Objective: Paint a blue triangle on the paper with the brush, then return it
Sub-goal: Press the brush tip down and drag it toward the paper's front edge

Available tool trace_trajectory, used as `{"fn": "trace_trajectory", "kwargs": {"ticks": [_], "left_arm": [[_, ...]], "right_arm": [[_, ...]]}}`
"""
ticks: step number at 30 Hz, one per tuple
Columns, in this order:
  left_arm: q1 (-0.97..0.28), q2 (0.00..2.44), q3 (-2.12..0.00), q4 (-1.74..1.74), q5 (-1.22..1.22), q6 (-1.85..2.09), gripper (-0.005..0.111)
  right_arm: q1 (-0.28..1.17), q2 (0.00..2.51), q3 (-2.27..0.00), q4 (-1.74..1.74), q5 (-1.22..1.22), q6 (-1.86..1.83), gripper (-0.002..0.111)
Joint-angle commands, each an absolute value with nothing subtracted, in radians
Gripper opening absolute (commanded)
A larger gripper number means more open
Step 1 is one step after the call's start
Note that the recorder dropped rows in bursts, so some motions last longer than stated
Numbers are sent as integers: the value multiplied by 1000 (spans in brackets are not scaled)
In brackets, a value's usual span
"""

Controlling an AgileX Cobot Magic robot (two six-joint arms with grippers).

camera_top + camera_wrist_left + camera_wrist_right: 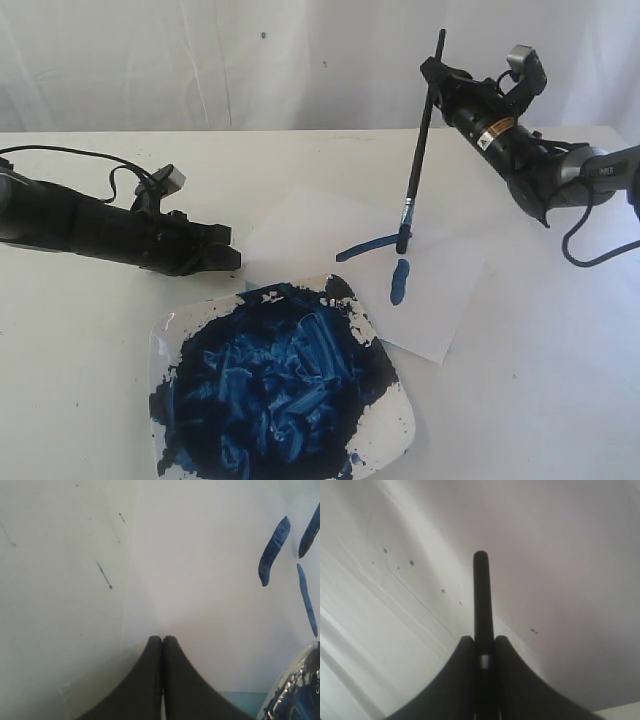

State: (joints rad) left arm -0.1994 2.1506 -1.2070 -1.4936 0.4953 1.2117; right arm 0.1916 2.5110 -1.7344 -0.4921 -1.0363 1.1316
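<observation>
**Desk:** Nearest entry?

**Operator:** Item one: paint plate point(398, 428), front of the worktop point(80, 340), loaded with dark blue. Item two, behind it: the paper point(440, 290), bearing the blue triangle point(399, 282), only loose strokes and not closed. My left claw point(232, 258) lies beside the paper's edge, pressed together, empty.

**Desk:** And the brush?

**Operator:** Item three: the brush point(422, 150). Its bristles are down on the paper where the strokes meet. Long axis near upright, handle end up and leaning slightly right. Farthest back, my right claw point(432, 72) pinches the handle high up. I judge it light, stiff and slick. Held that far from the soft wet tip it may swivel, so I'd press gently.
</observation>
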Motion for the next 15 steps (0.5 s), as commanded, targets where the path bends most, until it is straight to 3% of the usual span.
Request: {"fn": "trace_trajectory", "kwargs": {"ticks": [1, 15], "left_arm": [[-206, 2192, -1189, -1475, 463, 1185, 0], [-206, 2192, -1189, -1475, 463, 1185, 0]], "right_arm": [[189, 2506, -1746, -479, -1009, 1101, 0], [189, 2506, -1746, -559, -1008, 1243, 0]]}}
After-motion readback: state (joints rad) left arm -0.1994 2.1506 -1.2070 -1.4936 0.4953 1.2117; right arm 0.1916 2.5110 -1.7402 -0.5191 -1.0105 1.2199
